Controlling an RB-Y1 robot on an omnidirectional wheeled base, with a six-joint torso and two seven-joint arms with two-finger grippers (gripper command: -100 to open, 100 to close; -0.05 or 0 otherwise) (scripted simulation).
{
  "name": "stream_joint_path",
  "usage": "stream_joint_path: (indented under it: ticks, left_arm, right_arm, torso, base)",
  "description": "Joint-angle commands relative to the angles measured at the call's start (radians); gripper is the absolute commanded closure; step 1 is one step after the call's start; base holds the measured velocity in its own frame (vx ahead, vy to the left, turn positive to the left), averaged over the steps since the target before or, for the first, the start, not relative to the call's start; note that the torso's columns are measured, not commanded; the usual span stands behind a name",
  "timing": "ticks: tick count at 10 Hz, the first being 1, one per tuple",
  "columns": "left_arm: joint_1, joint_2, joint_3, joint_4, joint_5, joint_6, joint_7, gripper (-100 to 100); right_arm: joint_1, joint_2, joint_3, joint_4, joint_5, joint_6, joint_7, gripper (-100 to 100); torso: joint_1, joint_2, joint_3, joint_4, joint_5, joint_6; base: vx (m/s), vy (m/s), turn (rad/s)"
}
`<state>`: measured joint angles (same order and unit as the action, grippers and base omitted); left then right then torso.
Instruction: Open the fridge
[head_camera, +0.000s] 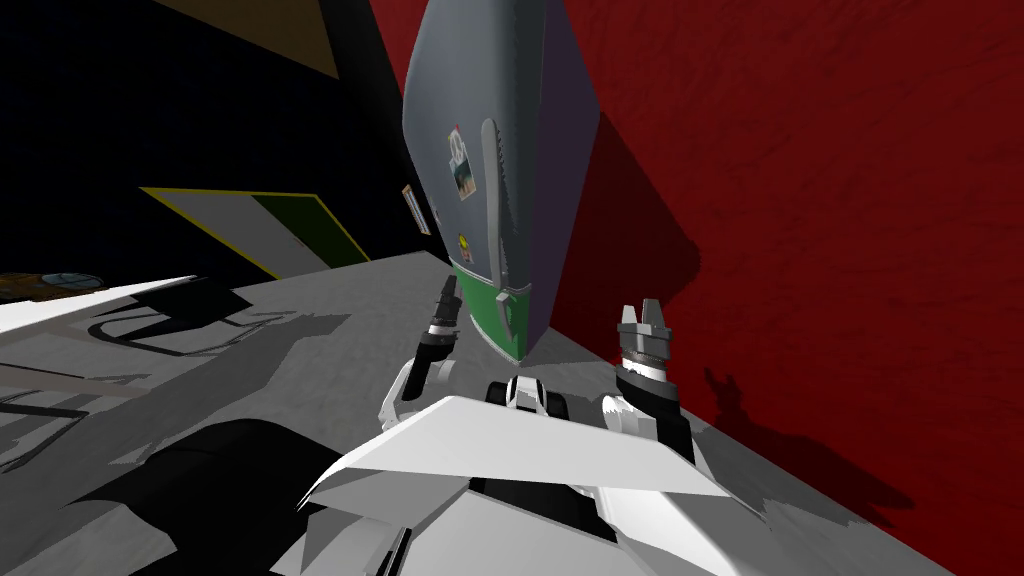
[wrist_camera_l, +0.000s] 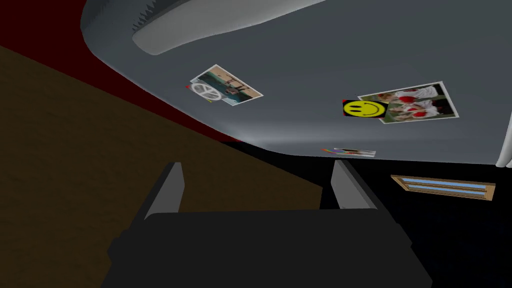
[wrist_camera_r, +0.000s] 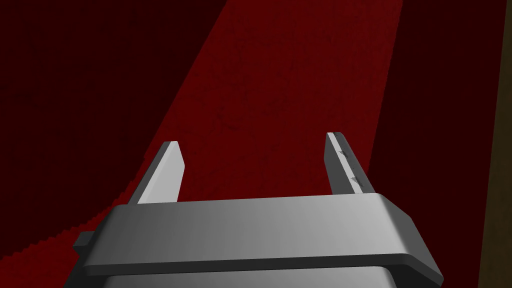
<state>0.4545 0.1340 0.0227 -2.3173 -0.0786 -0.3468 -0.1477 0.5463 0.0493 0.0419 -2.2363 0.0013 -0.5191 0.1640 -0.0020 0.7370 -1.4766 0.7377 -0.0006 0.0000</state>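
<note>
The fridge (head_camera: 480, 110) stands just ahead against the red wall, with a grey upper door and a green lower door (head_camera: 485, 310), both looking shut. A long grey handle (head_camera: 491, 200) runs down the upper door, and a short one (head_camera: 505, 312) sits on the green door. My left gripper (head_camera: 445, 292) is open beside the green door, a little left of its handle. In the left wrist view the open left gripper (wrist_camera_l: 257, 185) looks up along the grey door (wrist_camera_l: 310, 60), with its photos, smiley magnet (wrist_camera_l: 364, 109) and handle (wrist_camera_l: 200, 25). My right gripper (head_camera: 643, 318) (wrist_camera_r: 250, 165) is open, facing the wall.
The red wall (head_camera: 820, 200) runs close along the fridge's right side and my right arm. Grey floor (head_camera: 330, 330) spreads to the left, with a yellow-edged panel (head_camera: 255, 225) and a black area behind it. A small framed window is left of the fridge.
</note>
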Motion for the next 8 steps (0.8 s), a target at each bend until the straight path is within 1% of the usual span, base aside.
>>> stream_joint_path:
  ticks: [1,3,5,8]
  left_arm:
    - [-0.007,0.000,0.003,0.053,-0.024,0.001,-0.020,-100]
    - [-0.014,-0.017,0.004,0.090,-0.041,0.005,-0.035,-100]
    - [-0.022,-0.025,0.005,0.126,-0.057,0.009,-0.048,-100]
    - [-0.033,-0.014,0.007,0.180,-0.083,0.015,-0.069,-100]
  right_arm:
    - [0.000,0.000,0.000,0.000,0.000,0.000,0.000,0]
    - [0.000,0.000,0.000,0.000,0.000,0.000,0.000,0]
    - [0.000,0.000,0.000,0.000,0.000,0.000,0.000,0]
    - [0.000,0.000,0.000,0.000,0.000,0.000,0.000,0]
  torso:
    - [0.001,0.000,0.000,0.000,0.000,0.000]
    - [0.003,0.002,0.001,0.000,0.001,0.000]
    - [0.003,0.002,0.001,0.000,0.001,0.000]
    - [0.002,0.001,0.001,0.000,0.000,0.000]
  base:
    - [0.053,-0.071,-0.023]
    - [0.047,-0.067,-0.024]
    - [0.041,-0.050,-0.021]
    - [0.036,-0.061,-0.023]
